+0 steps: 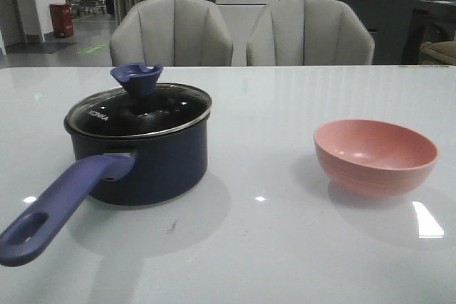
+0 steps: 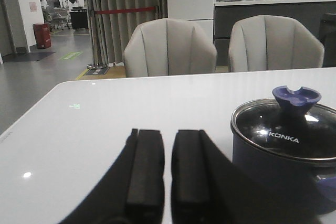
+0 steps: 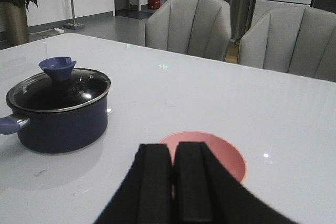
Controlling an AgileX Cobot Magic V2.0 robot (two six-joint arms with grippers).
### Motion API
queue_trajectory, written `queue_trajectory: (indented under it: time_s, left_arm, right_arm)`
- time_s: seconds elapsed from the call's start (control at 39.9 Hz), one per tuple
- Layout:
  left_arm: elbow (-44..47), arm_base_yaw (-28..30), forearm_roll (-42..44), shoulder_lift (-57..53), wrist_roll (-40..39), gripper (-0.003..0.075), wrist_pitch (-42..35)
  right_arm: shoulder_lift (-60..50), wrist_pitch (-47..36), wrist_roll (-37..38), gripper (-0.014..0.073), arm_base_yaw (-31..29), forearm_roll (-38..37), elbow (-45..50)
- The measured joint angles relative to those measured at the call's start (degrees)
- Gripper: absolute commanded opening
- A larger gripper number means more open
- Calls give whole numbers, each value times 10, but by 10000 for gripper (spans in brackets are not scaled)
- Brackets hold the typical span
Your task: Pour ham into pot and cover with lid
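The pot stands on the left part of the white bench, its long purple-blue handle pointing toward the near left edge. The lid sits flat on the pot's rim, its notched knob upright and the white "KONKA" lettering showing on the glass. No ham can be made out through the dark glass. To the right of the pot, well apart from it, a pink bowl rests on the bench, and what shows of its inside is bare. Neither hand appears in the front view. In the left wrist view the left hand sits low over the bench with the pot just to its right; its two black fingers are nearly together, a narrow gap between them, and they hold nothing. In the right wrist view the right hand hangs on the near side of the pink bowl, the pot well off to its left; its fingers are pressed almost shut and grip nothing. Two grey chairs stand behind the bench's far edge.
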Motion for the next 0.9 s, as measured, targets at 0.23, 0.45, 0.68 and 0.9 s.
queue_trajectory:
  time_s: [0.23, 0.45, 0.68, 0.9]
  left_arm:
    - [0, 0, 0, 0, 0, 133, 0]
    - [0, 0, 0, 0, 0, 133, 0]
    - [0, 0, 0, 0, 0, 133, 0]
    - [0, 0, 0, 0, 0, 133, 0]
  right_arm:
    - [0, 0, 0, 160, 0, 0, 0]
    - [0, -6, 17, 160, -32, -41, 16]
    - [-22, -11, 156, 160, -131, -171, 44]
    - [-74, -18, 231, 160, -143, -231, 86]
